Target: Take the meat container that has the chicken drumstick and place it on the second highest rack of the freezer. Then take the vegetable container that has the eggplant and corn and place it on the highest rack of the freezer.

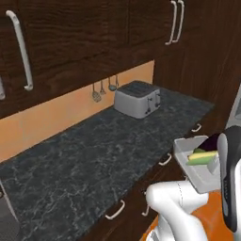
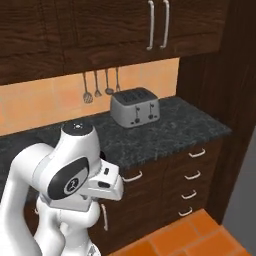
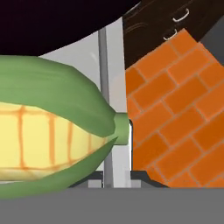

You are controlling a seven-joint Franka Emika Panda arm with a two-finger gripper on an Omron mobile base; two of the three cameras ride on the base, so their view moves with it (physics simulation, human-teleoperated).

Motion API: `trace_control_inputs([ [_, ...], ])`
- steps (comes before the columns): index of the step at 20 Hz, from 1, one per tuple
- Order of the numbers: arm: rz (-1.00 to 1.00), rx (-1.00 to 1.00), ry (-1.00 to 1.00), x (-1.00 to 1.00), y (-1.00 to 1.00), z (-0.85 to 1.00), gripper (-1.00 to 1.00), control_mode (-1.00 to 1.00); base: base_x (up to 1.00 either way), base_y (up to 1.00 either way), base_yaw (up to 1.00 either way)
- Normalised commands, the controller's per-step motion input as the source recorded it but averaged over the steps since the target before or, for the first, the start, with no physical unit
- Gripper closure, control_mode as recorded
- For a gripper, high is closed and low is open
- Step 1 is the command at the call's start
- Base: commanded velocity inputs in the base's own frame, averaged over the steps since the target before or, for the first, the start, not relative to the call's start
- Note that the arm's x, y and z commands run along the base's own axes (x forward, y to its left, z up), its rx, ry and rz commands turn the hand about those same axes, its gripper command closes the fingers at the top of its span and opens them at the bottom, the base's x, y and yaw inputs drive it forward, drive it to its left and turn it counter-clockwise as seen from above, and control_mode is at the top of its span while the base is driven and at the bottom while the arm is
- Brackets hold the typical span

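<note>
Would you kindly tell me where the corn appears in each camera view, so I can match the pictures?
Left base view: the corn lies in the grey vegetable container at the right edge.
Right base view: no corn to be seen.
Hand view: the corn fills the left half, close up.
Shared landmark: the drawer handles.

A silver toaster (image 2: 134,107) stands at the back of the dark stone desk (image 2: 190,125), below four utensils (image 2: 101,85) hanging on the orange wall, with dark wood cupboards (image 2: 115,25) above, drawers (image 2: 192,175) below and the white arm (image 2: 55,185) in front.
</note>
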Motion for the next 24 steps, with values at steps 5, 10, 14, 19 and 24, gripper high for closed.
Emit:
trace_control_inputs([
  [5,0.0,0.0,0.0,0.0,0.0,0.0,1.0,1.0,0.01,0.21,-0.83],
  [10,0.0,0.0,0.0,0.0,0.0,0.0,1.0,1.0,0.26,-0.34,-0.64],
  [14,0.0,0.0,0.0,0.0,0.0,0.0,1.0,1.0,0.41,-0.94,-0.33],
  [19,0.0,0.0,0.0,0.0,0.0,0.0,1.0,1.0,0.61,-0.98,-0.31],
  [24,0.0,0.0,0.0,0.0,0.0,0.0,1.0,1.0,0.63,-1.0,-0.34],
])
